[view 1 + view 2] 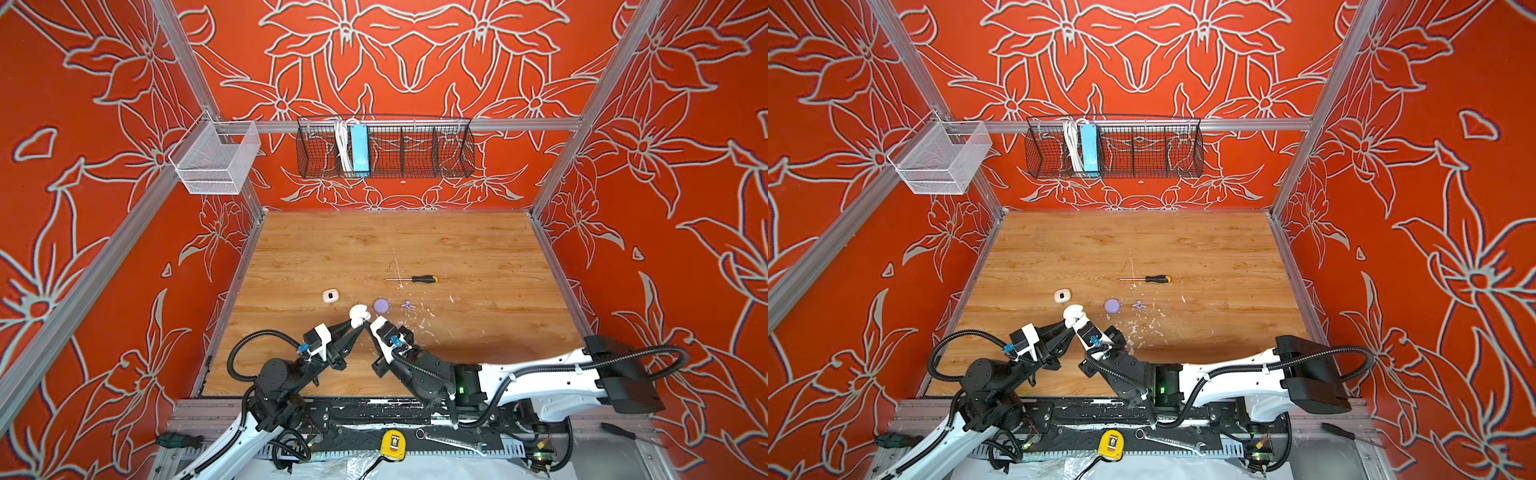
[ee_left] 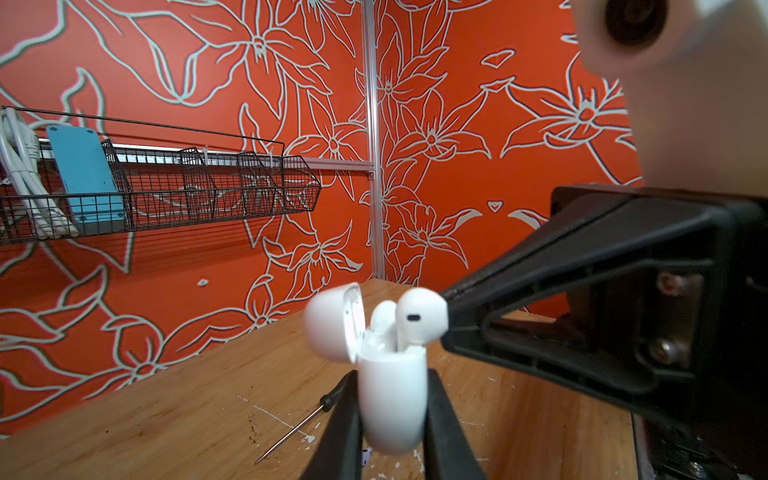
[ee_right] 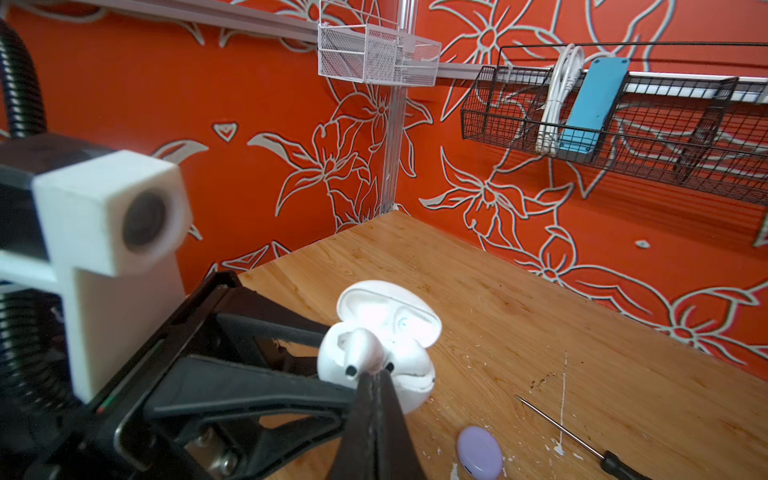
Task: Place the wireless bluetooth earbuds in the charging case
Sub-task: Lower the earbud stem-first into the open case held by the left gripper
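A white earbud [image 2: 419,318] is standing stem-down in the white charging case [image 2: 390,399], beside a second earbud [image 2: 383,320]. It is probably going to feel light, hard and slippery, so its rounded head is the place to press. The right gripper [image 3: 374,380], jaws together, is touching that head. The left gripper [image 2: 392,376] is clamping the case's body.

The screwdriver [image 3: 617,464] handle is cut off by the right wrist view's edge. The lilac earbuds [image 1: 408,305] are too small to resolve.
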Available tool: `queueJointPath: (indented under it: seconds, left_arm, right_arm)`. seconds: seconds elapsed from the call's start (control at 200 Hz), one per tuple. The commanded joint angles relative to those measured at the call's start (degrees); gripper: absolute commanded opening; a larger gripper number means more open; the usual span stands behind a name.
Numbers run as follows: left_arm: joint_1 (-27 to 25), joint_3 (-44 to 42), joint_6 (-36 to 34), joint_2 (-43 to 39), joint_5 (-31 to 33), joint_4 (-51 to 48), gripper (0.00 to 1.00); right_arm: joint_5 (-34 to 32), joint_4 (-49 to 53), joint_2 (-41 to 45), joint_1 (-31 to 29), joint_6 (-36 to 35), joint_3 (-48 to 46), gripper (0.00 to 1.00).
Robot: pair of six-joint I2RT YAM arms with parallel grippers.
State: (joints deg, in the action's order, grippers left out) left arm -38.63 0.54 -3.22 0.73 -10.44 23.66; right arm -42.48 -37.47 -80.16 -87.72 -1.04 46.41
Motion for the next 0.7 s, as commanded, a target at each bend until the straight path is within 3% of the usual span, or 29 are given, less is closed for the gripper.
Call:
queueJointPath:
  seconds: [0.0,0.696]
  left_arm:
    - [-0.1,-0.6,-0.9,-0.7,-0.8,2.4,0.0]
    - [-0.3,-0.7,-1.2,-0.7,-1.0,2.4,0.0]
  right_arm:
    - [1.3,0.3,-0.7,0.0,-0.8,2.1,0.0]
    - [-1.1,5.5,-2.3,0.1,-1.3,7.0,0.0]
